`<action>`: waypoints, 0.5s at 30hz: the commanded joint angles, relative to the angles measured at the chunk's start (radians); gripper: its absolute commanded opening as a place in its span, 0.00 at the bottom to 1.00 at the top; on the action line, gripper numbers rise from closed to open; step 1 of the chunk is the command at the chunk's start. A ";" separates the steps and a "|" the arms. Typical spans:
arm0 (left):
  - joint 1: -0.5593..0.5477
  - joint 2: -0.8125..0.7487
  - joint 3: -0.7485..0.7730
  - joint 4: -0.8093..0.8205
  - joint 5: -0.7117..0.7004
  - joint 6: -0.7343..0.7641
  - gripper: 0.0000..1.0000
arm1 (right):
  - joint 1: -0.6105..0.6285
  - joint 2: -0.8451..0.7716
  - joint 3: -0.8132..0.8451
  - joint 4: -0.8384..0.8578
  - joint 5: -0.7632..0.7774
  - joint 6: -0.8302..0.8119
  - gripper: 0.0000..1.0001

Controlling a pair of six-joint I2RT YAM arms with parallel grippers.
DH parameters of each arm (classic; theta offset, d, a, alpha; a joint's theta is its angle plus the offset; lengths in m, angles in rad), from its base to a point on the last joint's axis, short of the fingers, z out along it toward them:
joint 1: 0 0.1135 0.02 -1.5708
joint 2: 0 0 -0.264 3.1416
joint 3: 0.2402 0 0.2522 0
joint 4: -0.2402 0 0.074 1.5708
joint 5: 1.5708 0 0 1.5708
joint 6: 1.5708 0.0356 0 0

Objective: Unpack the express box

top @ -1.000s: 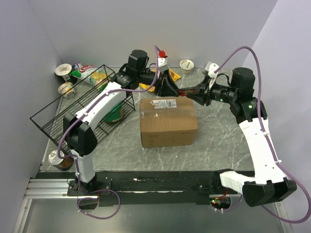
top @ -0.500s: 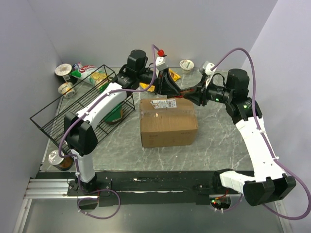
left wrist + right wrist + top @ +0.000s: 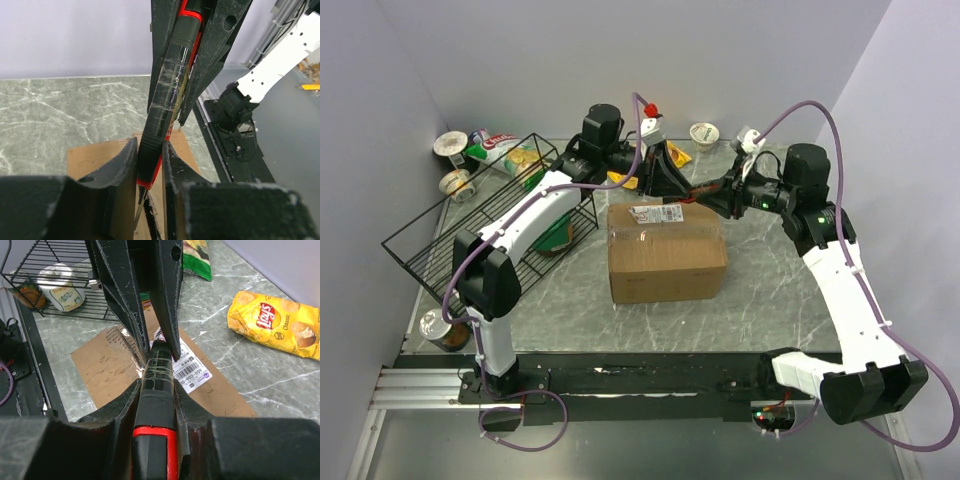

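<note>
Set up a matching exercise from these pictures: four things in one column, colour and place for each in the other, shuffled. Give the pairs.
Things:
1. express box
2. wire basket
3. chip bag
4. tool

Colour and place:
a. yellow, lying beyond the box
b. black, left of the box
c. brown with a white label, mid-scene
d. black and red, held over the box

Pairs: 1-c, 2-b, 3-a, 4-d

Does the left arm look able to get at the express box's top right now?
Probably, but not freely: the left gripper hangs over the far edge of the express box with nothing between, yet it is shut on the black-and-red tool, which the right gripper also clamps.
</note>
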 commanded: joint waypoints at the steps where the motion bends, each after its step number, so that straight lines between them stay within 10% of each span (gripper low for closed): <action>1: -0.009 -0.003 0.017 -0.051 -0.113 0.053 0.18 | -0.054 -0.009 -0.012 0.090 0.094 0.072 0.00; 4: 0.009 -0.018 0.008 -0.063 -0.268 0.059 0.61 | -0.203 -0.017 -0.078 0.143 0.076 0.288 0.00; 15: 0.118 -0.041 -0.006 -0.362 -0.299 0.176 0.70 | -0.555 0.021 -0.422 0.420 0.090 0.681 0.00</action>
